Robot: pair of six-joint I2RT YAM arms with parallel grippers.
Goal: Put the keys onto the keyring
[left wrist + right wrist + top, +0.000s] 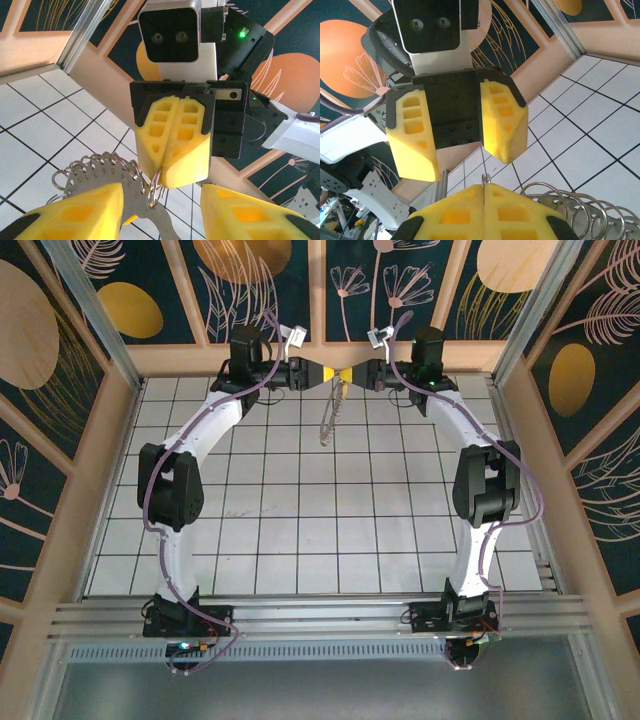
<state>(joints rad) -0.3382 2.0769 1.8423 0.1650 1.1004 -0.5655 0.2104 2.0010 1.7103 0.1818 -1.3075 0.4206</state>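
Observation:
My two grippers meet tip to tip high over the back of the tiled table [300, 530]. The keyring [95, 177] is a flat numbered metal plate carrying several silver rings. It dangles as a pale lacy strip [330, 420]. My right gripper [484, 186] is shut on one small split ring [156, 189] of it, whose top pokes out [486, 178]. My left gripper [161, 200] is open, its yellow fingers either side of that ring, the plate lying against the left one. A small orange-yellow piece [129, 219] peeks from under the plate. I cannot tell whether it is the keys.
The wooden back rail [320, 358] runs just behind both grippers. Wooden and aluminium frame posts [110, 350] close in the sides. Both white arms [190, 450] arch up along the table's left and right edges.

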